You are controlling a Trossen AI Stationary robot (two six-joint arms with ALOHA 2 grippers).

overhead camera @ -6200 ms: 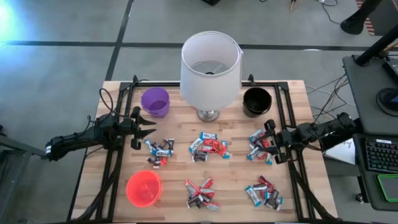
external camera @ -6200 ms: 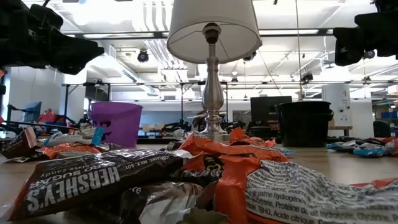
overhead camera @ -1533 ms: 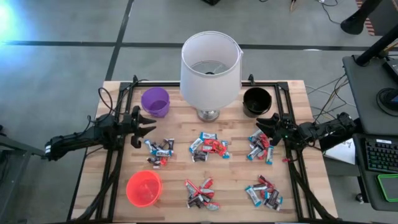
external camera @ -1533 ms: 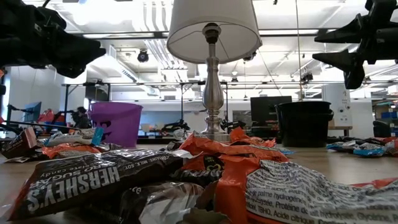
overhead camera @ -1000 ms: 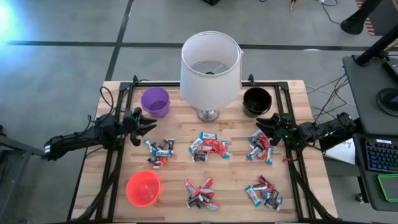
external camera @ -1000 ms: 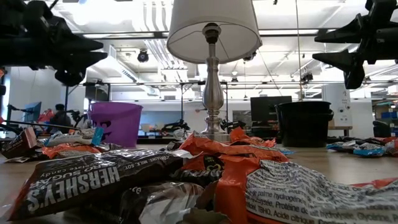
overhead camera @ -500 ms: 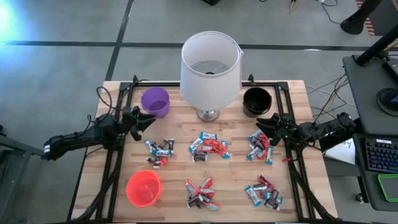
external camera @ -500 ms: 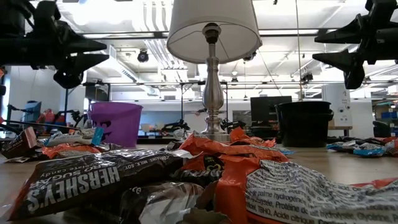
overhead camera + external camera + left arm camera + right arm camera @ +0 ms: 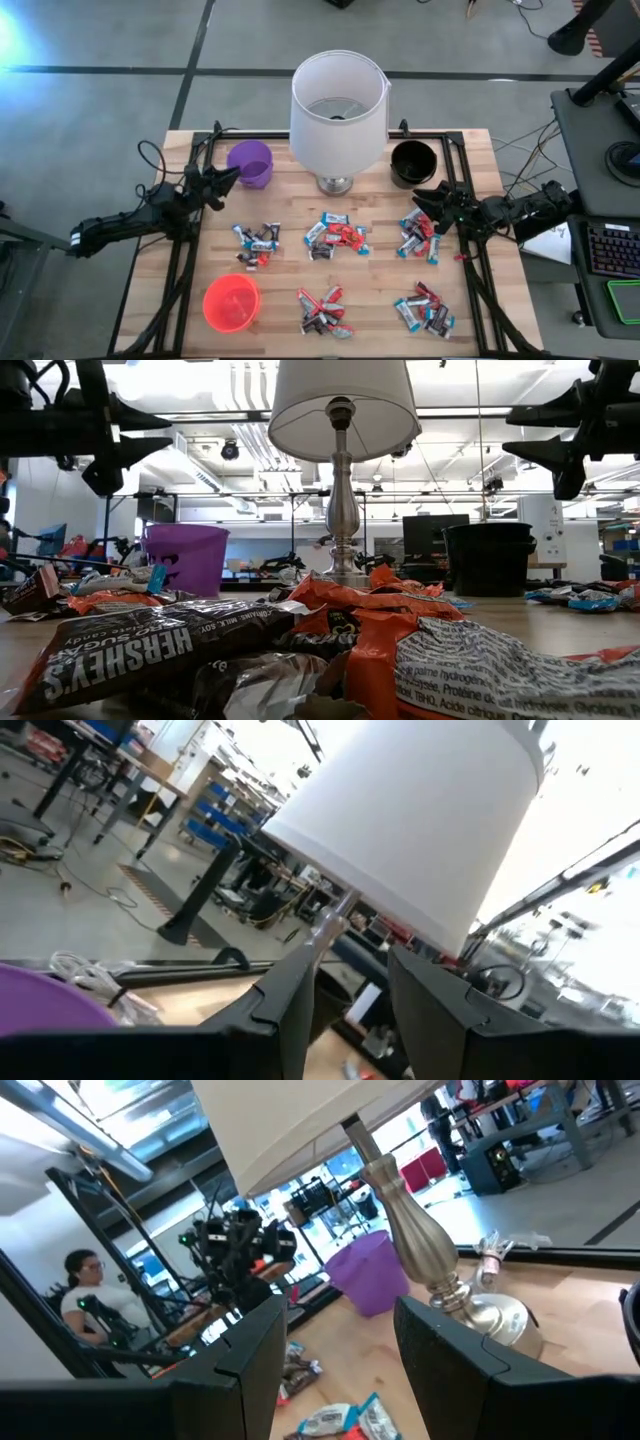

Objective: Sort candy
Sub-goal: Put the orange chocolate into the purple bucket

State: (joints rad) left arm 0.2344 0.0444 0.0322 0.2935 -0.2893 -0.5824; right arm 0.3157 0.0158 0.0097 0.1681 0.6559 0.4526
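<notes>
Where the pale plank-topped wooden table shows bare boards, the widest free strips lie along its upper right corner and between the candy heaps at centre frame in the high view. A tall white-shaded lamp on a silver metal base fills the upper middle. Left of it stands the purple plastic cup, right of it the black plastic cup, and at lower left the red plastic cup; all three look empty from above.

The small wrapped candy bars in red, blue-white and dark wrappers lie in five loose piles across the middle and lower table, none in a cup.

The left gripper hangs raised just left of the purple cup, fingers parted, holding nothing. The right gripper hovers raised beside the upper right pile, below the black cup, fingers spread, empty.

Grey floor surrounds the table; a seated person shows in the workshop beyond.
</notes>
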